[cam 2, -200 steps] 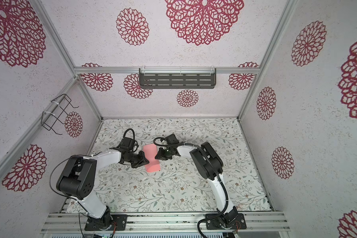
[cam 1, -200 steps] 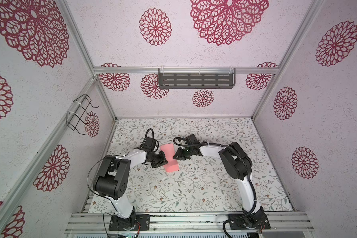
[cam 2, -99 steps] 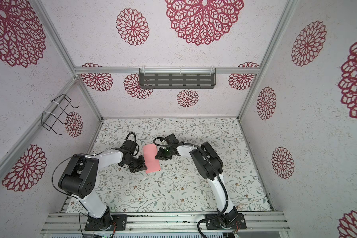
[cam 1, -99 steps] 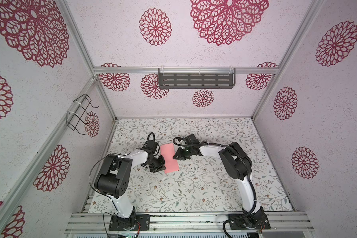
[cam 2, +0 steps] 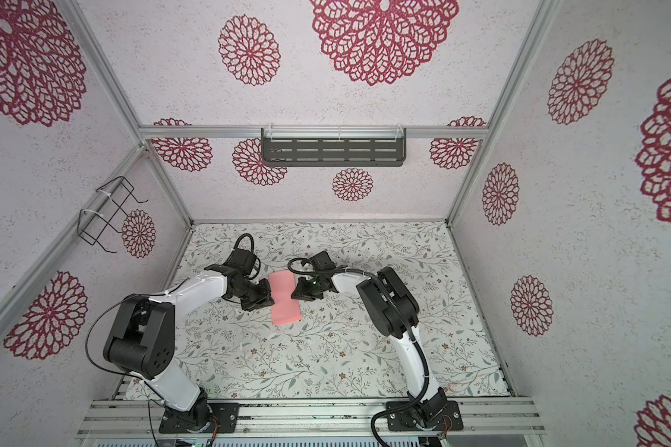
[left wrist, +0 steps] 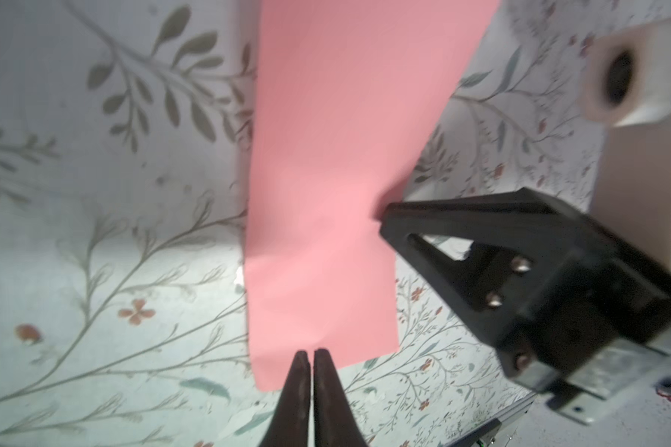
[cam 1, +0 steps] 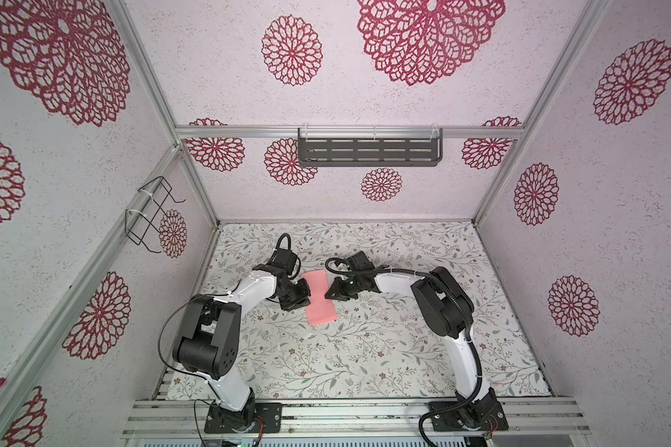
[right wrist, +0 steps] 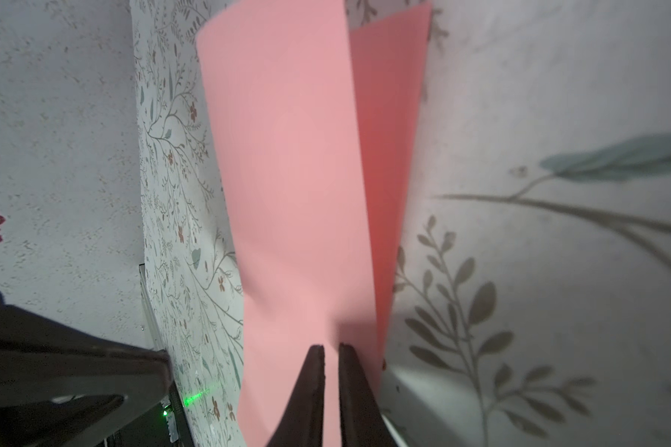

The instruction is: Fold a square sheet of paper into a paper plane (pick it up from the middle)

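The square sheet of paper (cam 1: 320, 305) (cam 2: 286, 309) lies on the floral table between my two grippers, folded in half into a long salmon-pink rectangle. The left wrist view shows it as the paper (left wrist: 326, 193). In the right wrist view the paper (right wrist: 295, 174) has its top layer slightly lifted off the lower one. My left gripper (cam 1: 307, 298) (cam 2: 272, 300) (left wrist: 310, 353) is shut, tips raised a little above the paper's left edge. My right gripper (cam 1: 327, 297) (cam 2: 292, 296) (right wrist: 332, 348) is shut to a thin slit, tips on the right edge. No paper plane is in view.
A dark slotted shelf (cam 1: 369, 151) hangs on the back wall. A wire basket (cam 1: 152, 213) hangs on the left wall. The floral table (cam 1: 365, 348) stretches toward an aluminium rail (cam 1: 345, 414) at the front, where both arm bases are bolted.
The paper, bulged and rounded a second ago, now lies flatter as a plain rectangle. My left gripper shifted slightly along the paper's left edge. The right gripper has barely moved.
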Motion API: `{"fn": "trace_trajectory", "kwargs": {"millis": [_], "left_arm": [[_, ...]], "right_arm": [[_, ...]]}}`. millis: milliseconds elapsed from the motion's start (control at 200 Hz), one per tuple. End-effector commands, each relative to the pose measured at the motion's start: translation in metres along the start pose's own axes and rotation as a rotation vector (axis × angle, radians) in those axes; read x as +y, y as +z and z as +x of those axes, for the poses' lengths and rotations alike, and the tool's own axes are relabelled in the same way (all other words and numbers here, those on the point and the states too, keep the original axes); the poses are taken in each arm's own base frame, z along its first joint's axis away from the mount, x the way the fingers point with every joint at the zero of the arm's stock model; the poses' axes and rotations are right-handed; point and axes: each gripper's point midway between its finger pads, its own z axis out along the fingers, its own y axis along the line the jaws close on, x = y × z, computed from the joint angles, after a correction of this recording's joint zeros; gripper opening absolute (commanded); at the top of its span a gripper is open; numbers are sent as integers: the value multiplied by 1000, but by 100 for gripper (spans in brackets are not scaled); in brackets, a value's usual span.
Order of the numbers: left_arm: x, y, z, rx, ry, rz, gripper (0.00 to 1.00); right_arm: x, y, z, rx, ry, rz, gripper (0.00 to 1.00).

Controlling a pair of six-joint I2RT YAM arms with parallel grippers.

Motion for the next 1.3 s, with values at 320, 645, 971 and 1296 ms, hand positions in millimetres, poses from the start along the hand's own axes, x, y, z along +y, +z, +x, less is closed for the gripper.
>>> {"fn": "trace_trajectory", "kwargs": {"millis": [320,645,971,1296], "left_arm": [[48,40,22,112,5,-182,9],[50,10,37,125,54,-210,10],[10,29,43,138,31,-53,8],[62,30,59,195,76,-313,7]], "right_arm": [[-109,15,69,165,176,346,15],[-110,14,66,160,174,351,15],[-110,13,68,162,179,350,15],[-111,14,69,166,177,353,15]]}}
